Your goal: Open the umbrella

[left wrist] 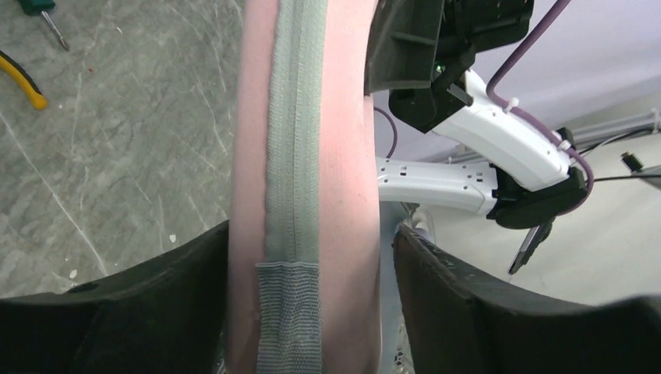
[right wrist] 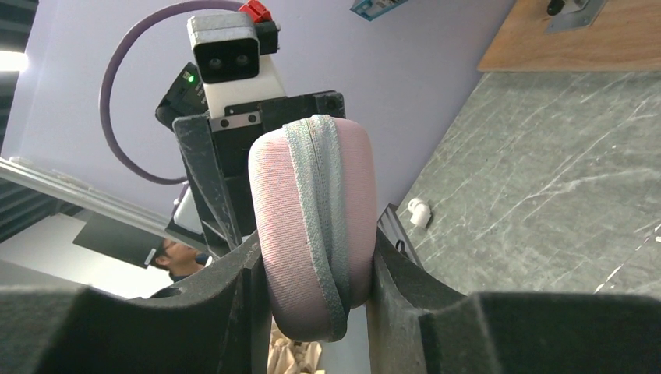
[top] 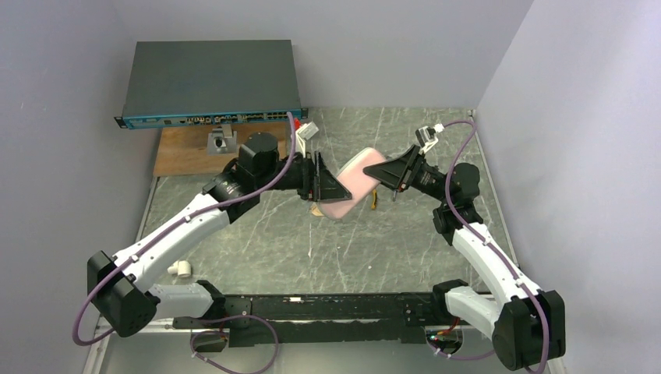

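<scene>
The pale pink case (top: 355,183) with a grey zipper is held slantwise above the table between both arms. My right gripper (top: 383,173) is shut on its upper right end; in the right wrist view both fingers (right wrist: 234,312) press into the case (right wrist: 308,226). My left gripper (top: 326,187) stands round the lower left part. In the left wrist view the case (left wrist: 343,195) lies against one finger (left wrist: 156,312), with a thin gap at the other, unsqueezed. A bit of something tan shows under the case's lower end in the top view.
A dark network switch (top: 210,82) sits on a wooden board (top: 179,152) at the back left. Yellow-handled pliers (left wrist: 23,78) and a green screwdriver (left wrist: 43,15) lie on the marble table near the case. A small white fitting (top: 179,269) lies by the left arm.
</scene>
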`<state>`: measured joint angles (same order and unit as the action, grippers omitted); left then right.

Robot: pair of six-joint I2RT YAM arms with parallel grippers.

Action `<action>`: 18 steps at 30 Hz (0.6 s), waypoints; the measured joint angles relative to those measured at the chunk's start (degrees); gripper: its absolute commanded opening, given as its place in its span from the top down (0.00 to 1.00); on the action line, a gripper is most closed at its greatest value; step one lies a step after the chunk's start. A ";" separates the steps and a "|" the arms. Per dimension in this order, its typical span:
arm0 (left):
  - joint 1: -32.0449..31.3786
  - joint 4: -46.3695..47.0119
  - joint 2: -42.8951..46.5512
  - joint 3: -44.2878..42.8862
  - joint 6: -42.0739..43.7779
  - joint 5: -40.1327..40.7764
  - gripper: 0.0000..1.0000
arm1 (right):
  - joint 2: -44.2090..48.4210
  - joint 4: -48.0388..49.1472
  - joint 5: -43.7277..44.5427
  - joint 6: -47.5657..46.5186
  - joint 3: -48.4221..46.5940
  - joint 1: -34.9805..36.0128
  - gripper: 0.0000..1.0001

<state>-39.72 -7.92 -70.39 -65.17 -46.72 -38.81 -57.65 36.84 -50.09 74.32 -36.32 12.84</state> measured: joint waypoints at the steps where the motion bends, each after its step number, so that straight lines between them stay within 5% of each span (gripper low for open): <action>1: -0.50 -0.09 -0.17 0.00 0.48 -0.02 0.46 | 0.00 0.00 0.00 -0.02 -0.04 0.00 0.92; 5: -1.27 -0.50 -0.48 -0.07 1.09 -0.02 0.82 | 0.00 -0.02 -0.55 -0.24 -0.04 0.00 0.82; 6: -1.33 -0.55 -0.48 -0.11 1.09 0.00 0.86 | -0.07 -0.04 -0.59 -0.44 -0.04 0.00 0.72; 10: -1.49 -0.66 -0.48 -0.17 1.14 0.07 1.00 | -0.04 -0.44 -0.48 -1.40 -0.04 -0.02 0.01; 18: -1.88 -8.33 -0.50 -2.25 0.50 4.52 1.00 | 3.89 -18.29 1.64 -14.78 -3.65 0.02 0.00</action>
<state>-41.60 -16.25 -70.89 -67.42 -46.22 -34.28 -53.76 18.55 -48.45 59.55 -39.97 12.86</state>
